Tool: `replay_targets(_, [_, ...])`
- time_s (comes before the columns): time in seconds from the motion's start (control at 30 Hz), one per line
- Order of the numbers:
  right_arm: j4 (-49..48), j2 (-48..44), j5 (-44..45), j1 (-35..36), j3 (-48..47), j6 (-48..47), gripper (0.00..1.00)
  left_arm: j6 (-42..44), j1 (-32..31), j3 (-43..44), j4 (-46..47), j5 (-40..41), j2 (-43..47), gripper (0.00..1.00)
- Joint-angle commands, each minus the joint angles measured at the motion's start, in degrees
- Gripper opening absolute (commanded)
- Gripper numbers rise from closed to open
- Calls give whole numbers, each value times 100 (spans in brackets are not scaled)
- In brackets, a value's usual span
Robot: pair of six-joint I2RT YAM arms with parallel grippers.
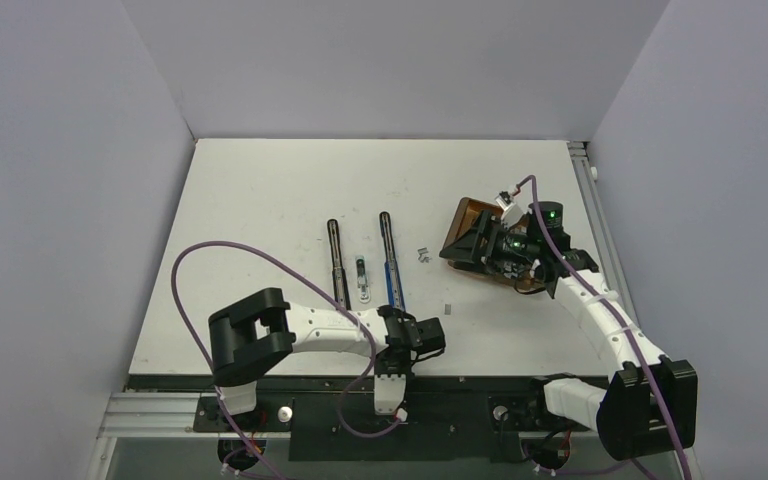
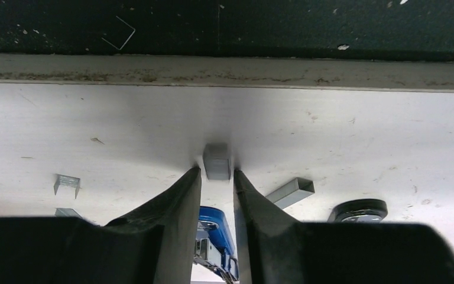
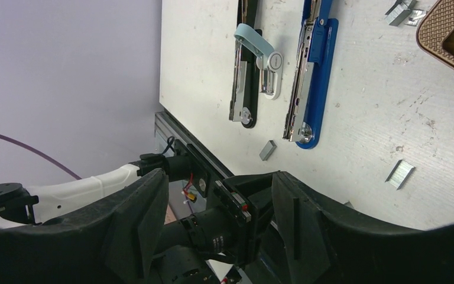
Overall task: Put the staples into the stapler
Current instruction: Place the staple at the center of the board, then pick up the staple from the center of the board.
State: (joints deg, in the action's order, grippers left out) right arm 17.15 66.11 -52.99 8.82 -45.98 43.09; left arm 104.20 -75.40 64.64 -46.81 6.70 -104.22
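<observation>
A staple strip (image 2: 217, 157) is flanked at the tips of the left gripper (image 2: 216, 171), grip or release not being discernible, with the blue stapler (image 2: 217, 228) seen just behind them.

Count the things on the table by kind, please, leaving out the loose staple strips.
Long staplers, opened flat: 2 (black stapler, blue stapler)
Small light-blue and white tool: 1
Brown tray: 1
Total: 4
</observation>
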Motion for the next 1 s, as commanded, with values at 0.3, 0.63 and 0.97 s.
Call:
replay_targets(0.3, [-271, -292, -72, -74, 146, 66, 64, -192, -3, -518, 952, 27, 964, 36])
replay_targets(0.63, [544, -499, 1089, 332, 185, -468, 65, -1087, 706, -453, 2423, 510, 2780, 65])
replay_targets(0.97, [1321, -218, 3852, 2616, -147, -584, 54, -4545, 2682, -205, 3009, 509, 3874, 96])
